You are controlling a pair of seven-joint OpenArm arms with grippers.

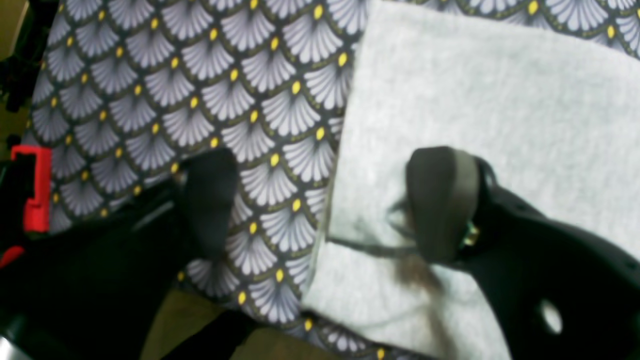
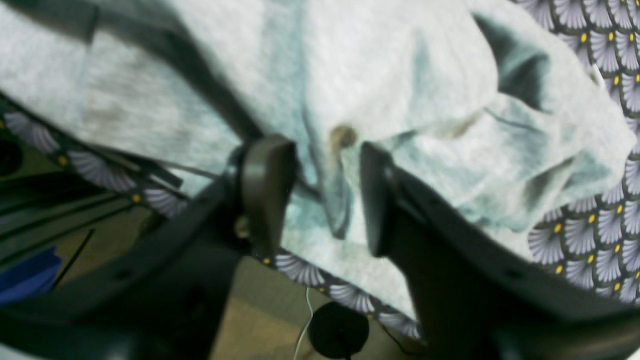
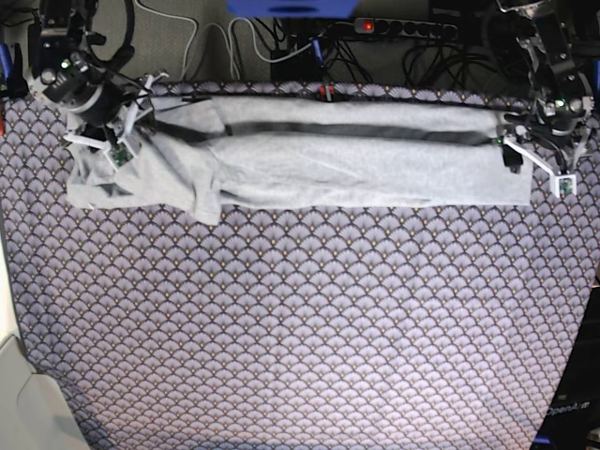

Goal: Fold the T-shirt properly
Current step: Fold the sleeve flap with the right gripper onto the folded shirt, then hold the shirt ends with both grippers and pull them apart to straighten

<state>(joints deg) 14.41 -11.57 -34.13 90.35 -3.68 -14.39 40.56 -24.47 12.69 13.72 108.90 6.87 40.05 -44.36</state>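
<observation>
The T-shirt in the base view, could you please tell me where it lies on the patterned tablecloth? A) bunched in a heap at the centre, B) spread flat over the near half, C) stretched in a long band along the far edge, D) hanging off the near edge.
C: the T-shirt lies as a long, narrow band along the far edge of the tablecloth, reaching from one arm to the other.

Black arms; left claw (image 1: pixel 325 202) and right claw (image 2: pixel 320 192) with dark rounded pads; white brackets, green indicator lights
</observation>
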